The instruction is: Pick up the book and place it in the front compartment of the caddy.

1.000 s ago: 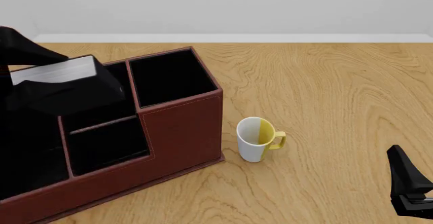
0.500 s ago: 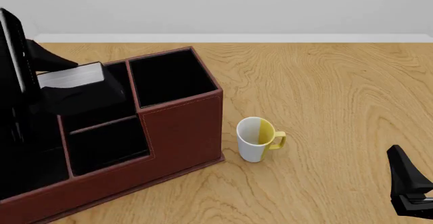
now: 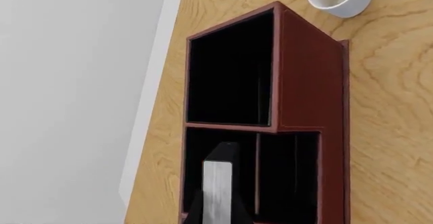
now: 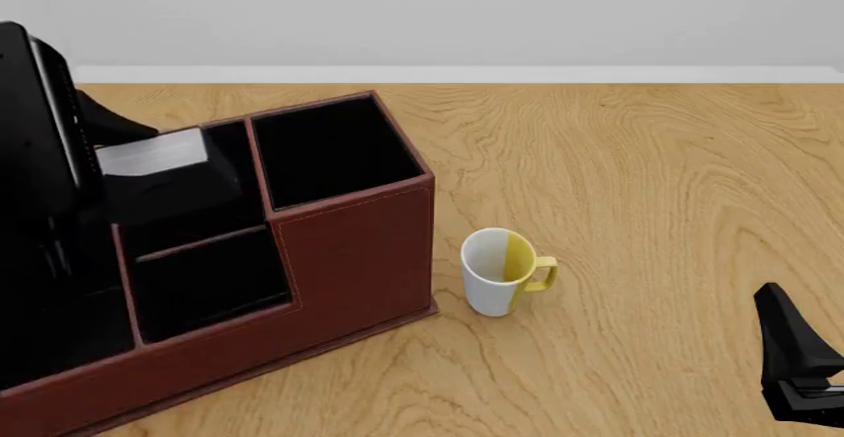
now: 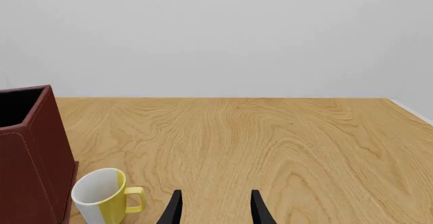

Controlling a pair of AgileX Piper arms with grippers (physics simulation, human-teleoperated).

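The caddy (image 4: 350, 249) sits at the near left part of the tabletop (image 4: 633, 170), running out of the front view's left edge. It is reddish-brown with pale stitching and black inside, split into several rectangular compartments, with a taller square compartment at its right end. The left arm hangs over the caddy's left half as a large black shape. The left tool (image 3: 218, 193) is clenched on the book (image 4: 152, 154), a black book with pale page edges. In the front view the book shows as a light patch over the rear middle compartment, just left of the tall square one, and the book's own black cover shows below the patch. In the left wrist view the book (image 3: 218, 191) stands edge-on between the dark fingers over that narrow compartment's opening; whether it touches the caddy's walls cannot be told.

A white-and-yellow mug (image 4: 504, 271) stands upright on the tabletop just beside the caddy's right end, its yellow handle pointing right. The right tool (image 5: 215, 211) is near the tabletop's front right corner, well apart from the mug and caddy, its two black fingers spread with nothing between them.
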